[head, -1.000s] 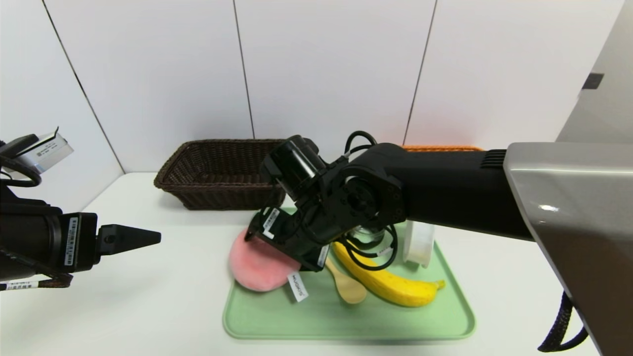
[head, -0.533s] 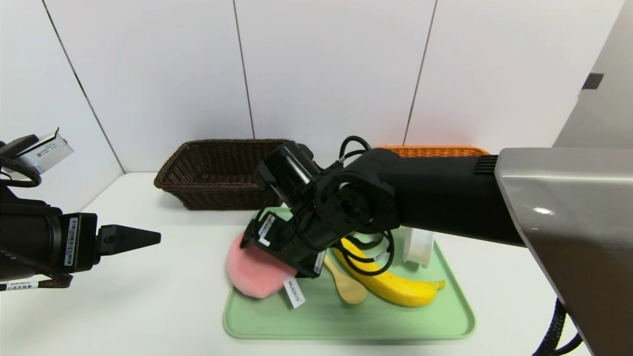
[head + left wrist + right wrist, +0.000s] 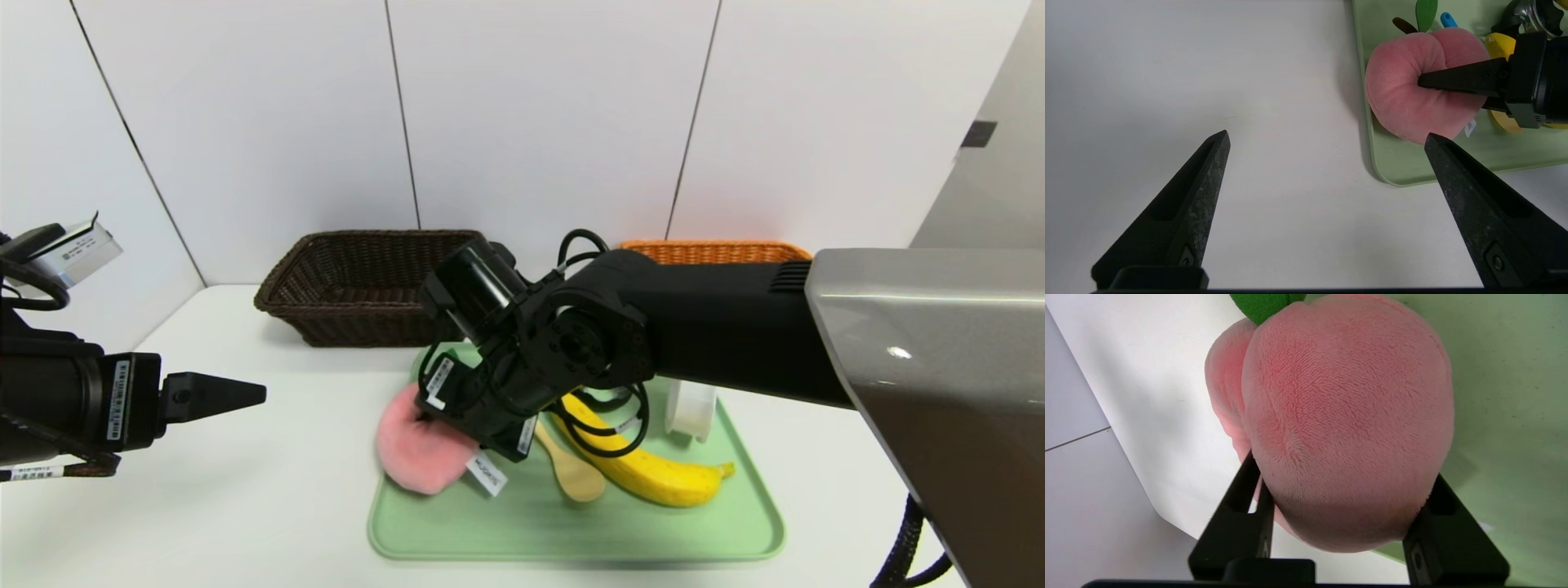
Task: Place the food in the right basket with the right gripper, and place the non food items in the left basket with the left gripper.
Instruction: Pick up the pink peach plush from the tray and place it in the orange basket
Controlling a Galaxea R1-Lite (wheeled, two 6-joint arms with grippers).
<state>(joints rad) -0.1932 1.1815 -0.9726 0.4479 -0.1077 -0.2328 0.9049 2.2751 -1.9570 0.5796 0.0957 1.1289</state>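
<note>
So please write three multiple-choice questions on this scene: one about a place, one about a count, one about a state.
1. Where does the banana lie?
A. on the green tray
B. in the dark brown basket
C. on the bare table

2. How many woven baskets stand by the wall?
A. one
B. two
C. three

3. What is the right gripper doing?
A. hanging open over the orange basket
B. squeezing the plush peach
C. holding the spoon

Answers:
1 A, the banana rests on the tray beside the spoon.
2 B, one dark brown and one orange.
3 B, its jaws press into the peach on both sides; the left gripper stands open over the table.
</note>
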